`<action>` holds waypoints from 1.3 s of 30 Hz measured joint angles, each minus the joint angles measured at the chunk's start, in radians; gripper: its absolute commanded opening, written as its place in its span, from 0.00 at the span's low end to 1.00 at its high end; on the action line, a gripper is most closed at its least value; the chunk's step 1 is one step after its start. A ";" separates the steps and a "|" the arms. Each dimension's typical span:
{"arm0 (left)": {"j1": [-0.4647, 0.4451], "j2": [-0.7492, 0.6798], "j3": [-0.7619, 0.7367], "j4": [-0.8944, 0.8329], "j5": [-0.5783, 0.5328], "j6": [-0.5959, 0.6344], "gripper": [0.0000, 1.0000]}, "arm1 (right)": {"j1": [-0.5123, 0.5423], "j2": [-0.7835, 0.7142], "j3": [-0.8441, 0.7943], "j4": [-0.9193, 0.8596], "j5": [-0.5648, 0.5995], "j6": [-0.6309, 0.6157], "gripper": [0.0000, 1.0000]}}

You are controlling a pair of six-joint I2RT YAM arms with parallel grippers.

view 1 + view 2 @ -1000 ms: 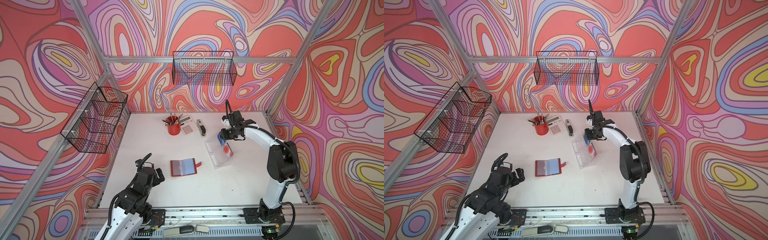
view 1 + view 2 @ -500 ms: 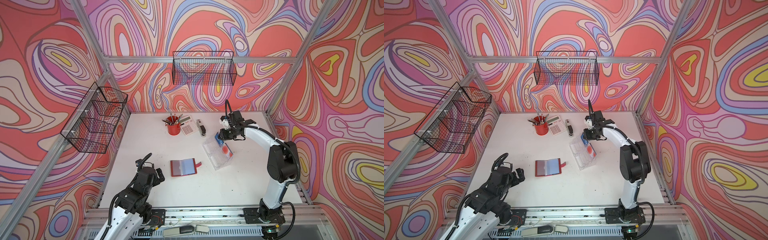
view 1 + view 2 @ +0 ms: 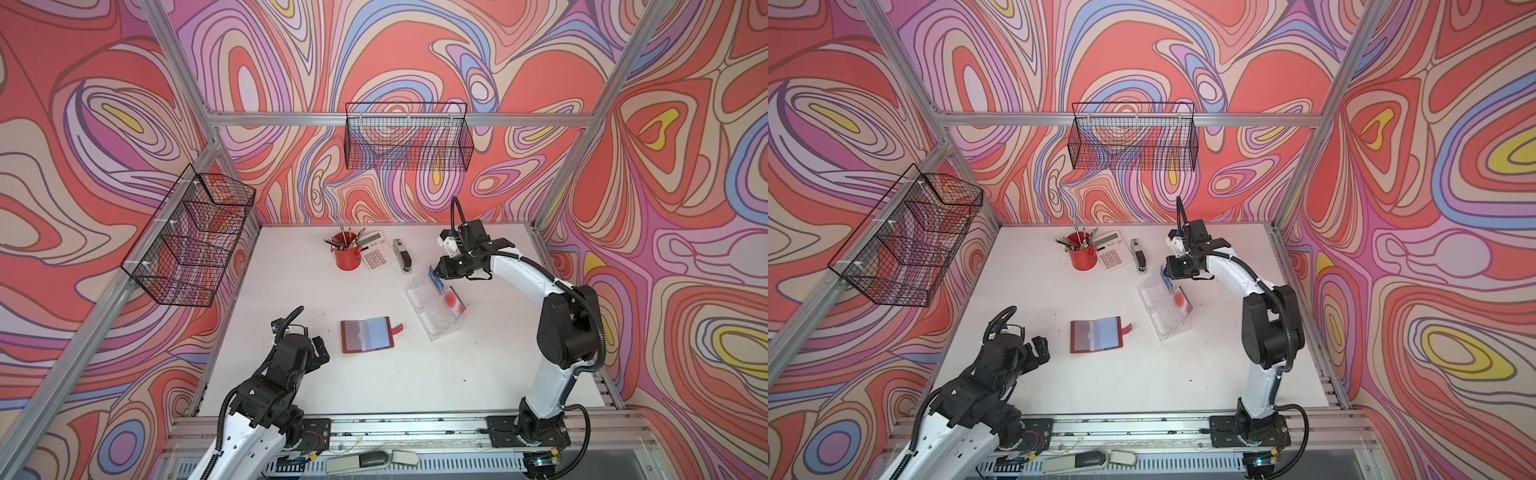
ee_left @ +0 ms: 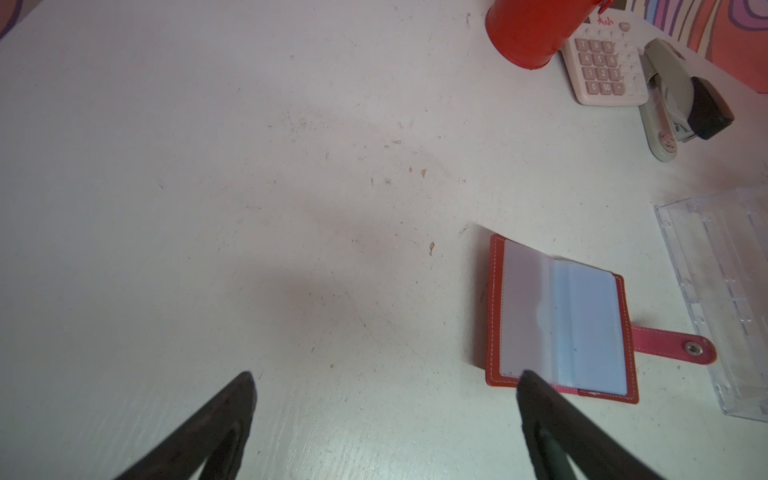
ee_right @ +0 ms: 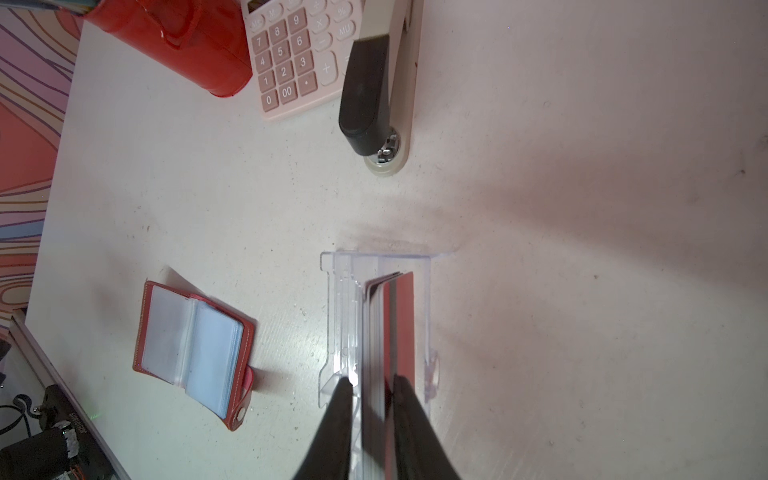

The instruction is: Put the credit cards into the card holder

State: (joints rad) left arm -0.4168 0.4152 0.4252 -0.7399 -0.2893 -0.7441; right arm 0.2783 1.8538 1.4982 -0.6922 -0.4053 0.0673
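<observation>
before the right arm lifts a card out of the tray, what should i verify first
1. The card holder lies open, sleeves up: ok.
2. The right gripper straddles the credit cards standing in the clear tray: ok.
3. The right gripper grips only a single card: cannot tell.
4. The left gripper is open, beside the card holder and not touching it: ok.
5. The table between clear tray and card holder is bare; stapler and calculator sit farther back: ok.
</observation>
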 measured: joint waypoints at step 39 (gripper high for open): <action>0.000 0.000 0.000 0.000 0.000 0.000 1.00 | 0.003 0.079 0.014 -0.019 0.134 -0.002 0.28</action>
State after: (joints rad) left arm -0.4168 0.4156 0.4252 -0.7399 -0.2893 -0.7437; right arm 0.2810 1.9327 1.5124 -0.7116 -0.2718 0.0650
